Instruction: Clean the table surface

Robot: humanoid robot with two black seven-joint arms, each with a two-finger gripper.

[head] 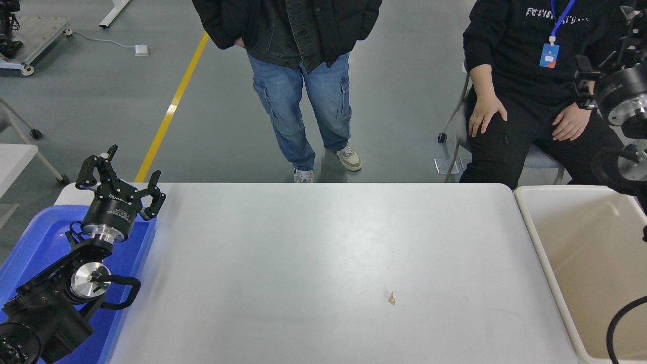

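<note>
Tabletop first: the table surface [313, 242] spans the middle of the view, white and matte. At its left end sits a blue plastic tray [35, 237], and above that tray the left gripper [120, 174] hangs with its fingers spread wide, holding nothing. Right of centre on the table surface, toward its near edge, lies a small tan scrap [391, 299]. Beyond the far edge one person [298, 60] stands and another person [536, 76] sits. Against the table's right end stands a beige bin [586, 263]. Above the bin, at the right edge, the right gripper [614, 55] is raised; I cannot tell how far it is open.
</note>
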